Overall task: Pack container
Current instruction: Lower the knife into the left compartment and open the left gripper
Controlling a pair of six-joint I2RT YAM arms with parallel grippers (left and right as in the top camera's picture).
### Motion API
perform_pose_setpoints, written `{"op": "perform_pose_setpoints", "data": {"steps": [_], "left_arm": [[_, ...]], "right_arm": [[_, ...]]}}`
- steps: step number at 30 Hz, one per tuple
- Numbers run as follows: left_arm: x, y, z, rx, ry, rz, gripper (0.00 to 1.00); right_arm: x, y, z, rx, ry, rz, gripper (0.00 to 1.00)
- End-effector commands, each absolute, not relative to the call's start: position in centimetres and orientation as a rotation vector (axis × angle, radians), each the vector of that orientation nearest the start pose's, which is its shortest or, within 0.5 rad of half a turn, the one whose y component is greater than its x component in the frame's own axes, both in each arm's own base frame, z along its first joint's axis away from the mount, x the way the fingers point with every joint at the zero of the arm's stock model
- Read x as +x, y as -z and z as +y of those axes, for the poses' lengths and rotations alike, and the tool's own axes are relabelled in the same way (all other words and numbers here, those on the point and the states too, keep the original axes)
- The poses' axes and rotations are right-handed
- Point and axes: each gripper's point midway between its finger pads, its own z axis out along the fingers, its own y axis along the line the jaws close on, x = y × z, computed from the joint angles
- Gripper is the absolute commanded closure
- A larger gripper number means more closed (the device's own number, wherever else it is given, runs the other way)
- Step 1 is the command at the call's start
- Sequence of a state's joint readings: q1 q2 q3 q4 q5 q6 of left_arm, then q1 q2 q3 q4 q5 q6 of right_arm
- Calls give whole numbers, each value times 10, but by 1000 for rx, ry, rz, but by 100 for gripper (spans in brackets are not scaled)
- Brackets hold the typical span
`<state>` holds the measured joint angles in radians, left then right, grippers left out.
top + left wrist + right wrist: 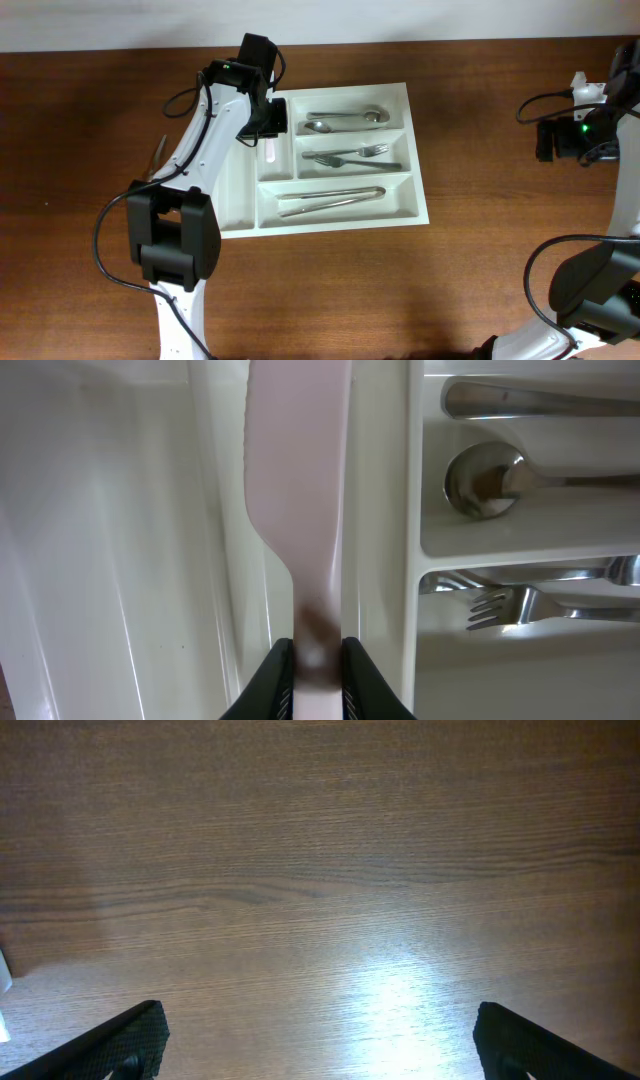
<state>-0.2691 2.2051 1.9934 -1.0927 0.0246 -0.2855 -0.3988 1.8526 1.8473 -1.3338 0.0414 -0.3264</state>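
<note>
The container point(340, 225) sits on the wooden table point(320, 870) at the centre of the overhead view, its long sides running left to right. The three long compartments hold metal cutlery:
- Far compartment: spoons point(345, 120).
- Middle compartment: forks point(350, 156).
- Near compartment: long metal pieces point(330, 198), type not discernible.

The left gripper point(318, 660) is positioned over the far end of the narrow upright compartments. Its jaws are clenched on the handle of a pale knife point(298, 480), with both black fingers pressed against the handle sides. The item is flat and looks like plastic, though blur in the left wrist view leaves this uncertain. The blade points away from the gripper and lies along the narrow compartment next to the divider that borders the long compartments. Whether the blade touches the compartment floor cannot be determined.

The right gripper point(318, 1020) hangs over bare table well to the right of the container. Its jaws are fully released and grasp nothing.
</note>
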Motion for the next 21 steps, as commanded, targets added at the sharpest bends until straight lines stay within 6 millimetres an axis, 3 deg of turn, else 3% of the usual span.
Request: {"op": "perform_pose_setpoints", "data": {"steps": [1, 5, 15, 21], "left_arm": [[475, -96, -136, -32, 123, 2887, 85], [475, -96, -136, -32, 123, 2887, 79], [475, -96, -136, -32, 121, 2886, 79], [480, -103, -122, -24, 69, 2865, 79]], "right_arm": [[360, -185, -161, 106, 188, 2939, 1], [360, -185, -161, 106, 188, 2939, 1], [360, -185, -161, 106, 188, 2939, 1], [360, -185, -161, 106, 188, 2939, 1]]}}
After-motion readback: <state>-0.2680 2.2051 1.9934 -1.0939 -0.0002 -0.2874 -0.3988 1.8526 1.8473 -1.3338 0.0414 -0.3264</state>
